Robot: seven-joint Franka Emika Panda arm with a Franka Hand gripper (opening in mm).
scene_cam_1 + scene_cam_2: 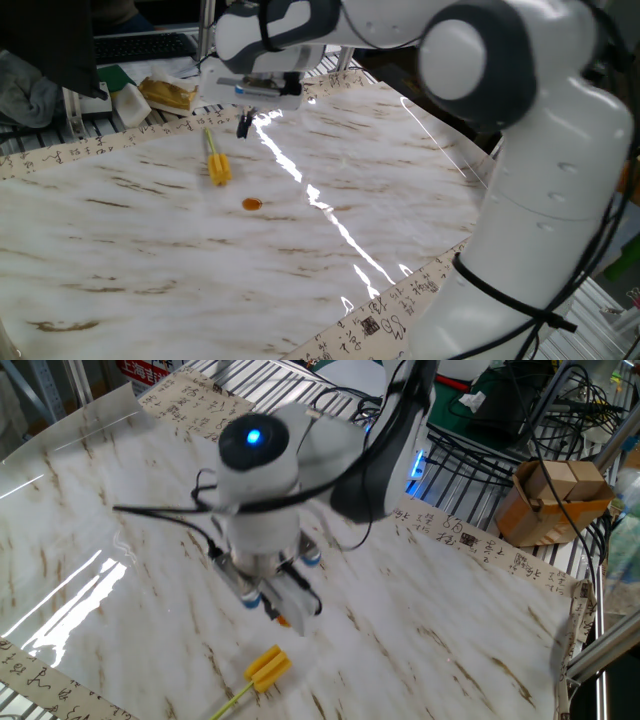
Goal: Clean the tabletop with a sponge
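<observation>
Your gripper point(243, 124) hangs empty near the sponge point(218, 163) lying on the tabletop point(400, 190); I cannot tell its opening. Descend off-centre and you'll likely knock the thin handle aside

One sponge point(216, 160) on the counter point(400, 190). One orange stain point(252, 204). One tan chunk point(168, 95) past the far edge; one cardboard box point(556, 495).
</observation>
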